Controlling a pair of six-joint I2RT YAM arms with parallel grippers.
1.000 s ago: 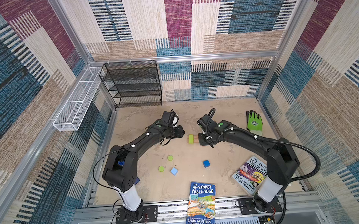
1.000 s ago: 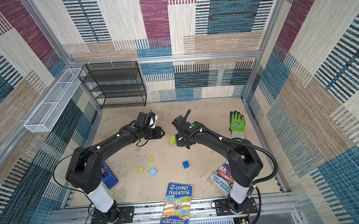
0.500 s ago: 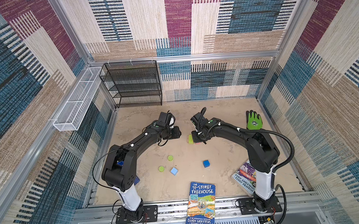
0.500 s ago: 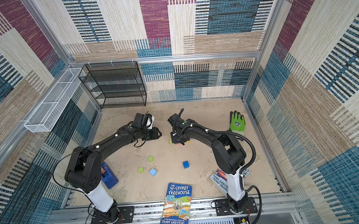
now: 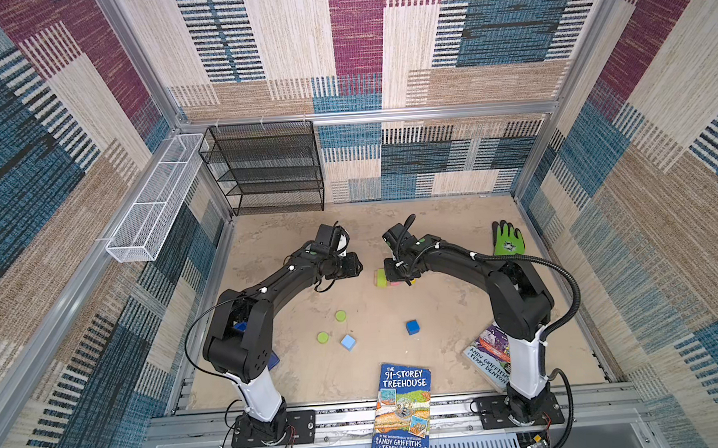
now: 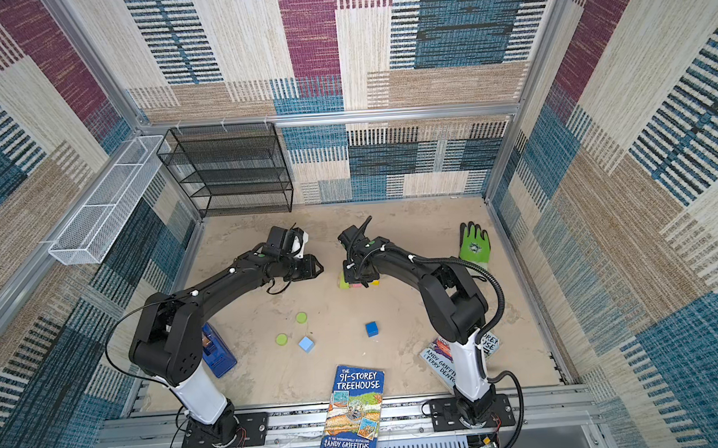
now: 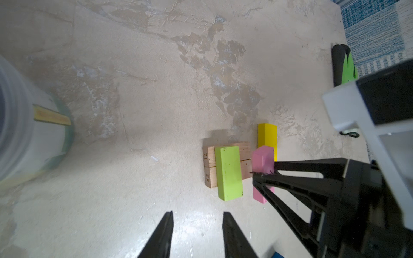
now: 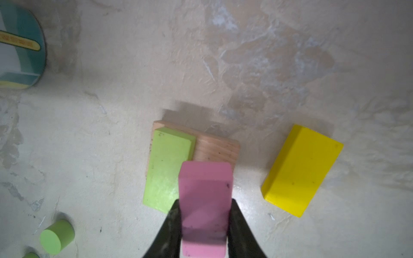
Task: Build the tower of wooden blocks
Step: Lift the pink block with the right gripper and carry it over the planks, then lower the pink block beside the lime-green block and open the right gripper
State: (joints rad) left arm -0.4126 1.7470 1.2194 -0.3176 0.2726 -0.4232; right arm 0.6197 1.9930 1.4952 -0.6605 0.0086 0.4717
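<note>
Two tan bars (image 8: 216,148) lie side by side with a lime oblong (image 8: 167,169) across them; this low stack is the tower. My right gripper (image 8: 205,201) is shut on the pink oblong (image 8: 205,178), holding it over the bars beside the lime one; whether it touches them I cannot tell. A yellow oblong (image 8: 301,169) lies just beyond. My left gripper (image 7: 197,214) stands open and empty a short way from the stack. In both top views two lime round pieces (image 5: 340,315), a light-blue cube (image 5: 348,342) and a dark-blue cube (image 5: 412,327) lie nearer the front.
A round tin (image 7: 29,134) stands by the left wrist. A green glove (image 5: 508,239) lies at the right wall, two books (image 5: 403,410) (image 5: 486,363) at the front, and a blue case (image 6: 217,356) by the left arm's base. A black wire rack (image 5: 267,170) and a white basket (image 5: 152,205) stand at the back left.
The right arm's elbow has swung in toward its base and its gripper has carried the pink oblong a little left, over the tan bars. The left gripper has hardly moved.
</note>
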